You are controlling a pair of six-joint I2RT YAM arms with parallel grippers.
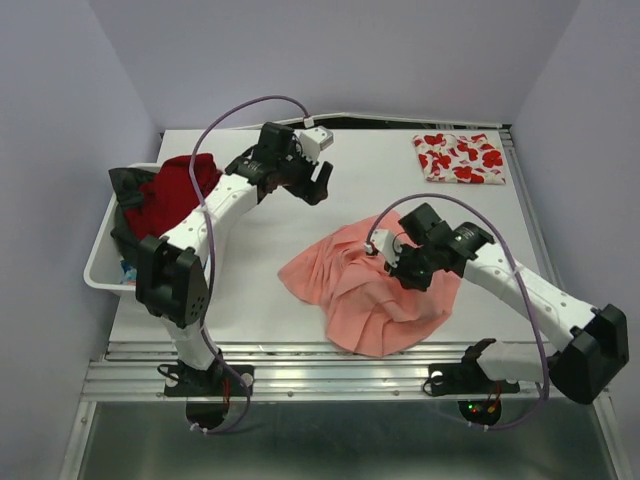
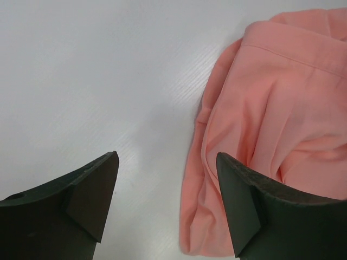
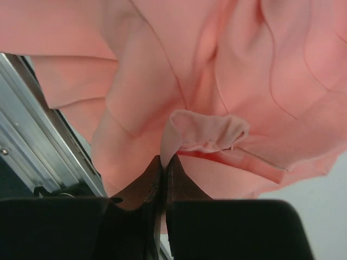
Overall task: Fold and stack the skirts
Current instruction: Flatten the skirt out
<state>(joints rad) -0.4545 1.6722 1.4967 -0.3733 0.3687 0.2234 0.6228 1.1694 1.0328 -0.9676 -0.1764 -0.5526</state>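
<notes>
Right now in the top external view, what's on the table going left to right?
Left to right: white bin of clothes → salmon-pink pleated skirt → white skirt with red flower print, lying flat at the far right corner.

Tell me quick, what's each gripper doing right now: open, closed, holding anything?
Left gripper: open, holding nothing, beside the salmon-pink pleated cloth skirt.
Right gripper: closed, pinching a fold of that skirt.

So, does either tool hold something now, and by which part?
The right tool is shut on the salmon-pink pleated cloth skirt, pinching a small raised fold of it. The left tool is open and holds nothing.
</notes>
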